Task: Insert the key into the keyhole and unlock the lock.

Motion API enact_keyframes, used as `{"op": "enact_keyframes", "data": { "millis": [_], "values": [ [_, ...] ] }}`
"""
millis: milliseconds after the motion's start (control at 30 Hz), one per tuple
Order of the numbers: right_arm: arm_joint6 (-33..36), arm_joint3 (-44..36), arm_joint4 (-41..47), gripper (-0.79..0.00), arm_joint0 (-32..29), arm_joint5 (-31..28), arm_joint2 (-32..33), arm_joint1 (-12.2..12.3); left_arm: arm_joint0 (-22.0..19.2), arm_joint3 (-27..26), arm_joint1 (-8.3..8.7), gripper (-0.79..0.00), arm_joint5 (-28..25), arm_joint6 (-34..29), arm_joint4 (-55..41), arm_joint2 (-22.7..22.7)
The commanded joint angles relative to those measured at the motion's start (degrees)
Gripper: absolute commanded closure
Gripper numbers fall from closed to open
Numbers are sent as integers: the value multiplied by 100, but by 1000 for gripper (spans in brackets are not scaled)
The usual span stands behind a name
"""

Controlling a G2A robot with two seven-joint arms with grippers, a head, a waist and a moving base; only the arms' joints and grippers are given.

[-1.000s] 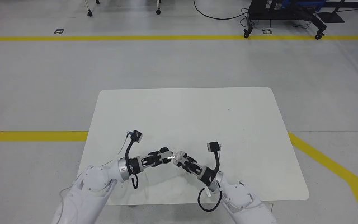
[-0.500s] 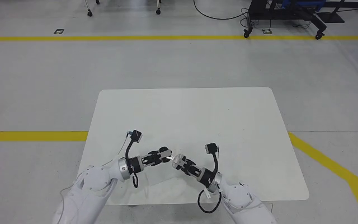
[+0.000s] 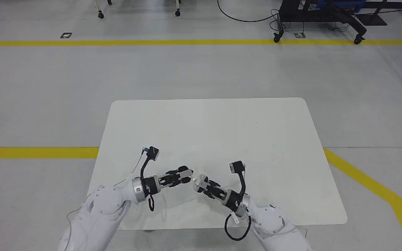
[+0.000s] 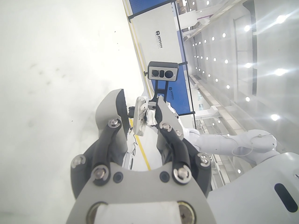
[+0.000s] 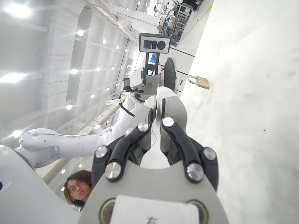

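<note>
Right wrist view: right fingers [image 5: 174, 108] pressed together, left fingers [image 4: 109, 108] spread empty; grasp the likely-heavy lock [image 5: 202, 82] by its body.

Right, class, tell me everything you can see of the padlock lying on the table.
The padlock has a squarish brass-coloured metal body and a silvery curved shackle that looks seated in the body, so it is shut as far as can be told. It lies on the white table, touching only the tabletop and casting a faint shadow. Nothing grips it, and no key shows in it.
</note>
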Motion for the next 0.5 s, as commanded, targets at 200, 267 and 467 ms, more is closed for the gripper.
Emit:
{"op": "enact_keyframes", "data": {
  "millis": [200, 267, 467],
  "values": [
    [-154, -58, 112, 0, -136, -256, 427, 78, 767, -959, 318, -785, 172, -373, 260, -1437],
    [-326, -44, 5, 0, -189, -332, 591, 103, 1120, -1497, 428, -785, 397, -530, 655, -2002],
    [-486, -41, -130, 0, -237, -383, 702, 118, 1869, -2677, 662, -785, 1310, -1214, 2353, -3204]
  ]
}}
